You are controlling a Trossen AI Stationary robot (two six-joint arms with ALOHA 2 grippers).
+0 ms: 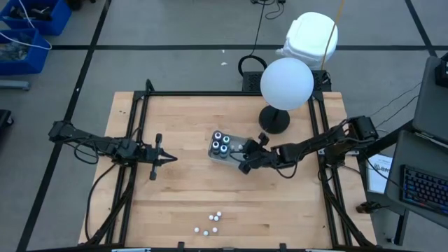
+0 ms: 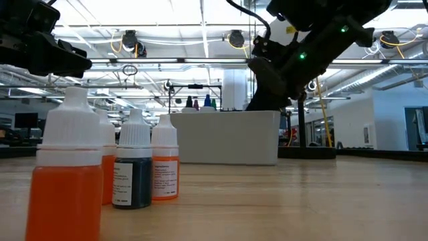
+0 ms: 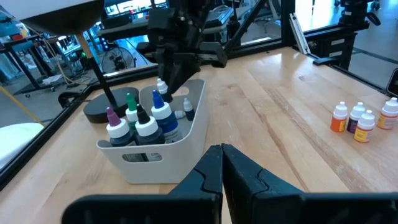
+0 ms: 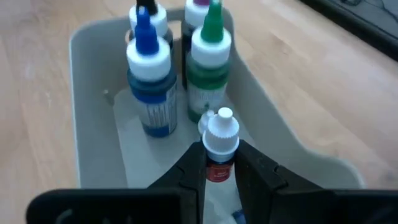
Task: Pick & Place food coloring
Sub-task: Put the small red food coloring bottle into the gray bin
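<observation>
A: We see the small bottle (image 4: 219, 149) upright, cap up, long axis vertical, clamped between the right gripper (image 4: 220, 167) fingers inside the tray (image 4: 87, 93).

B: Just beyond it in the tray we note four tall bottles (image 4: 149, 81). Well apart from the tray, the left gripper (image 1: 166, 158) waits, fingers together; loose bottles (image 1: 212, 222) stand near the table's (image 1: 182, 196) front edge.
</observation>
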